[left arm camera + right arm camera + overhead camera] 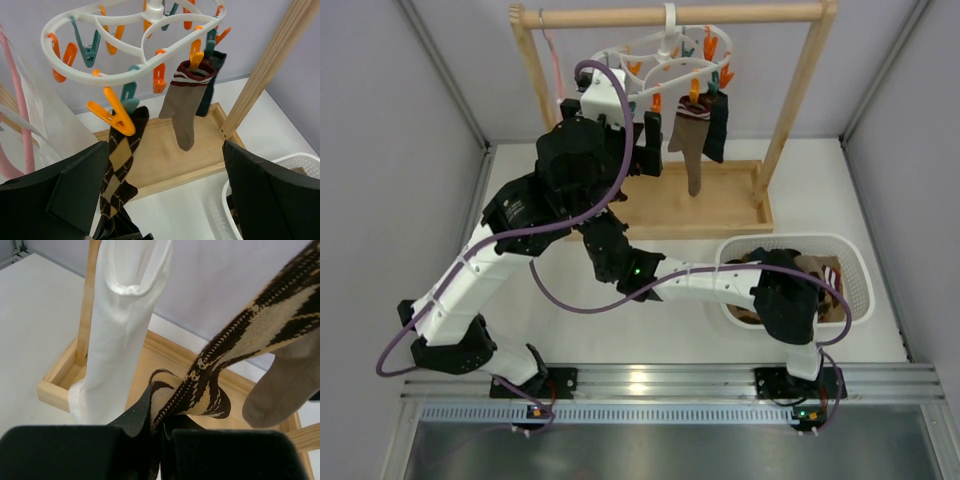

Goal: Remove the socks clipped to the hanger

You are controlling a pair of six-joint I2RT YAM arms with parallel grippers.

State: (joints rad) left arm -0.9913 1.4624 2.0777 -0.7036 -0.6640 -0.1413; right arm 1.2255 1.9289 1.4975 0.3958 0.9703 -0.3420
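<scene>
1. Socks (692, 150): three hang from the hanger (115, 76), each held by a peg on its ring: a diamond-patterned sock (120, 165), a taupe sock (182, 110) with a striped cuff, and a dark navy sock (210, 85)
2. Hanger: a white oval loop with orange and teal pegs, hooked on the top bar of the wooden rack (270, 65)
3. Right fingers (135, 425): below the hanger, closed on the lower part of the diamond-patterned sock, which runs stretched upward from them
4. Left fingers (70, 195): below the hanger, spread wide and holding nothing
5. White cloth (120, 330): hangs to the left of the hanger, beside a thin pink hanger (22, 125)
6. Basket (790, 240): stands on the desk (820, 190), below and to the right of the hanger, with further socks (820, 270) inside
</scene>
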